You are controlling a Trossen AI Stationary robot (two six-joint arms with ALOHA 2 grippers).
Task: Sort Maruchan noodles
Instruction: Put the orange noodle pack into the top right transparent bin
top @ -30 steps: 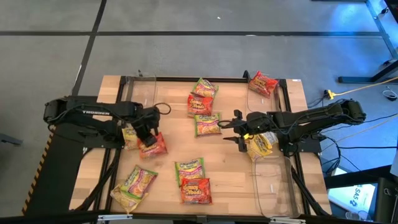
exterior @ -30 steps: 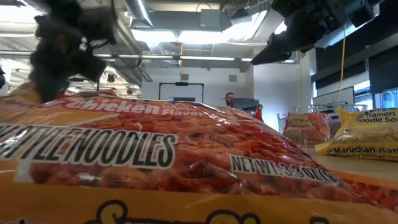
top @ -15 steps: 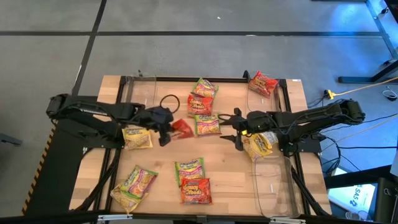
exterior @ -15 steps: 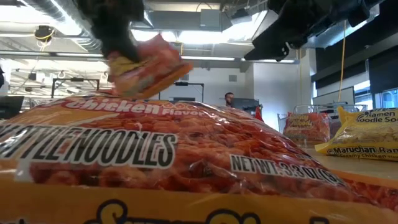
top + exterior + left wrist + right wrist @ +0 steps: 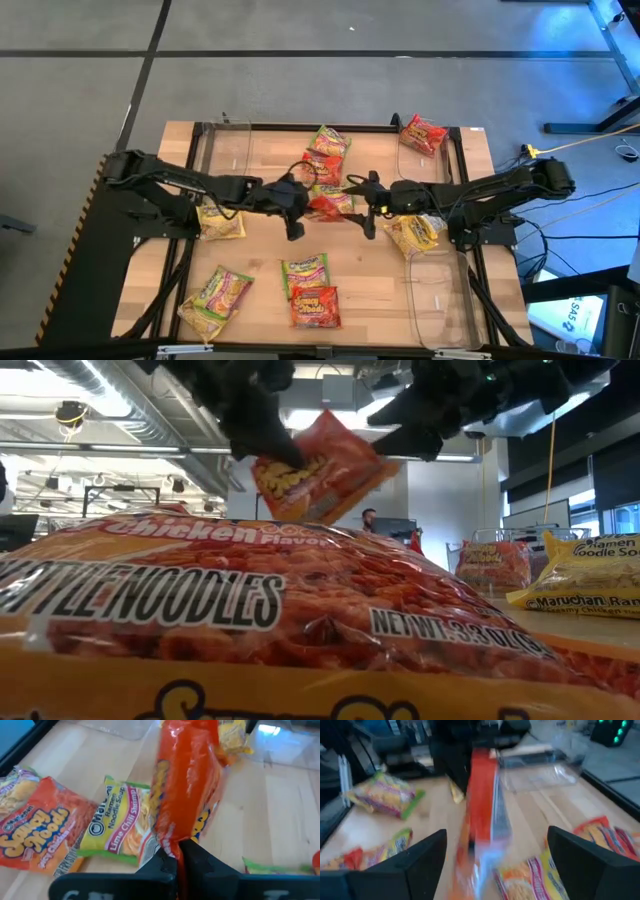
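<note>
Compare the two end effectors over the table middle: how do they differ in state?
The left end effector is shut on a red packet and holds it above the table; the right end effector is open and holds nothing. In the right wrist view, the packet stands between the right fingers without touching them. Both are dark and face each other.

High view looks straight down on the whole worktop [image 5: 370, 290]. Low view sits at worktop level, pressed against a packet [image 5: 250, 620]. Wrist views face each other, sharing the raised red packet [image 5: 187, 785].

floor [image 5: 300, 60]: grey (dark seams) | ceiling lights [image 5: 330, 405]: bright | table [image 5: 380, 280]: wood
</note>
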